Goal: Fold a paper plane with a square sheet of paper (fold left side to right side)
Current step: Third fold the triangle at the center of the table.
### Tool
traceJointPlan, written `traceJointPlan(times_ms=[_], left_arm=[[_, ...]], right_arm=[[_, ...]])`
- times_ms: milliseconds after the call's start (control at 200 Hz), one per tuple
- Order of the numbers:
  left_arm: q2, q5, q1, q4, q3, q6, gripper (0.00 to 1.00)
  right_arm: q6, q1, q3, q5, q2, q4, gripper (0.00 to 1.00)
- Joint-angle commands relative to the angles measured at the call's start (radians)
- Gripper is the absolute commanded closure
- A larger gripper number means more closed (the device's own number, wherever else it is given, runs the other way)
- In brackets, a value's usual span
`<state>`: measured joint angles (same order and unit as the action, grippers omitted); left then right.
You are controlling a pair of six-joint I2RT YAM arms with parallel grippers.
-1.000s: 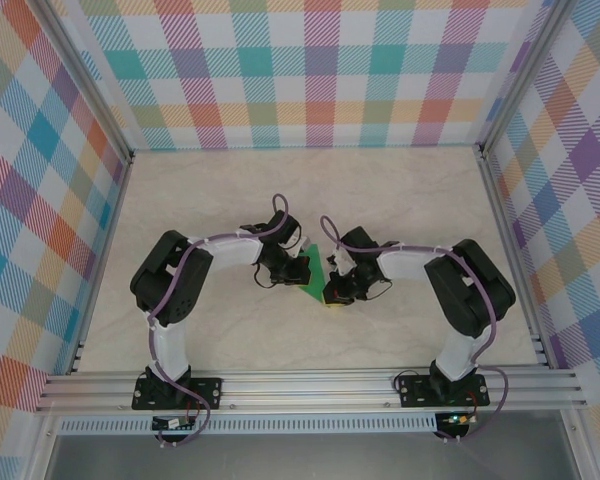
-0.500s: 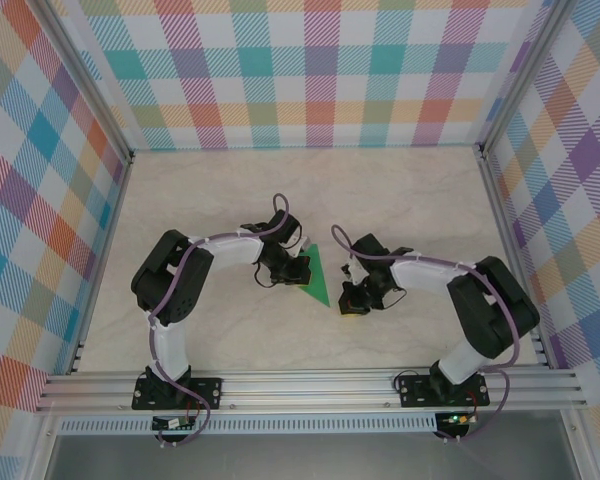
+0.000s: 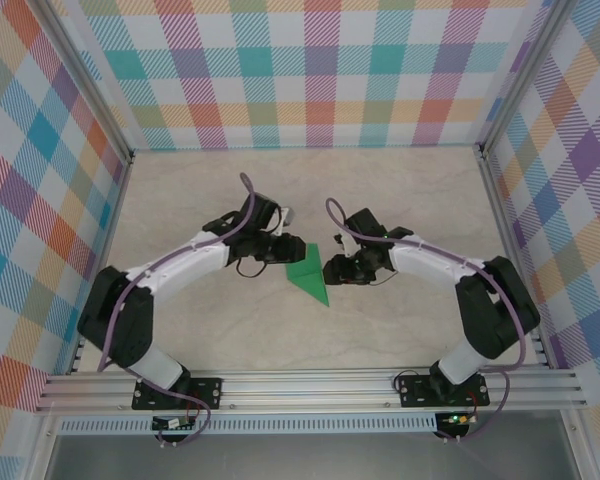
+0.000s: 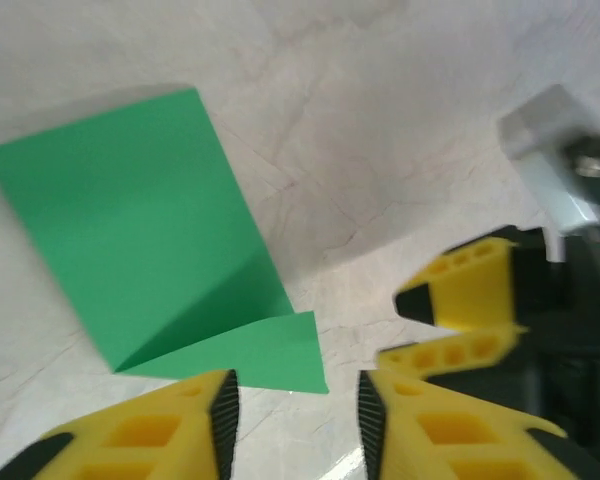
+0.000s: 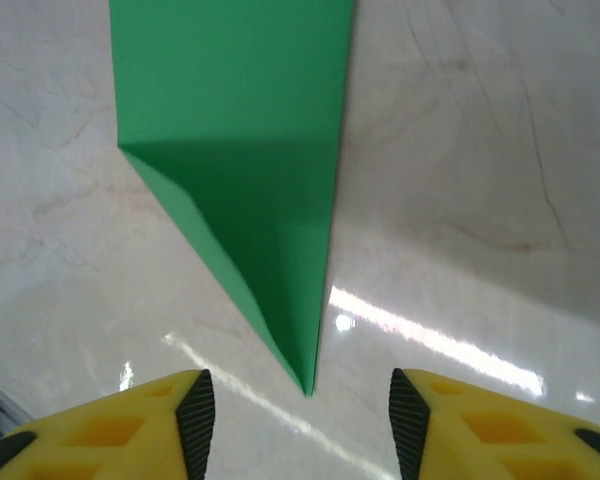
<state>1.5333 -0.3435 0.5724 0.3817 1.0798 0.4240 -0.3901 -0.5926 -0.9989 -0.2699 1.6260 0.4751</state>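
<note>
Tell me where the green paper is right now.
In the top view the green paper lies near the middle of the table, between the left gripper and the right gripper, its point toward the arm bases.

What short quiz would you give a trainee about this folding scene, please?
1. True or false: the green paper lies as a flat, unfolded square.
2. Where is it? A) on the table between the left gripper and right gripper; B) against the back wall; C) hanging off the table's edge.
3. How many grippers stand open?
Key: 1 false, it is folded to a point; 2 A; 3 two.
</note>
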Motion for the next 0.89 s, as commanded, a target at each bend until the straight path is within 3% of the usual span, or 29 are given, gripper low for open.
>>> traceJointPlan(times_ms=[0,95,410,890], left_arm=[[-0.032,0.086,-0.032,0.025,-0.110,0.071,0.55],[-0.051,0.090,-0.044,-0.008,-0.177,0.109,0.51],[0.025,0.001,-0.046,-0.167,-0.223,0.203,0.44],[0.065,-0.004,-0.046,-0.175,-0.195,0.220,0.42]], right_arm=[[0.038,-0.019,-0.049,-0.002,0.064,-0.051,0.41],[0.046,-0.023,-0.065,0.001,0.108,-0.062,0.38],[0.053,-0.022,-0.107,0.093,0.167,-0.030,0.45],[0.059,-0.025,-0.107,0.090,0.172,-0.019,0.46]])
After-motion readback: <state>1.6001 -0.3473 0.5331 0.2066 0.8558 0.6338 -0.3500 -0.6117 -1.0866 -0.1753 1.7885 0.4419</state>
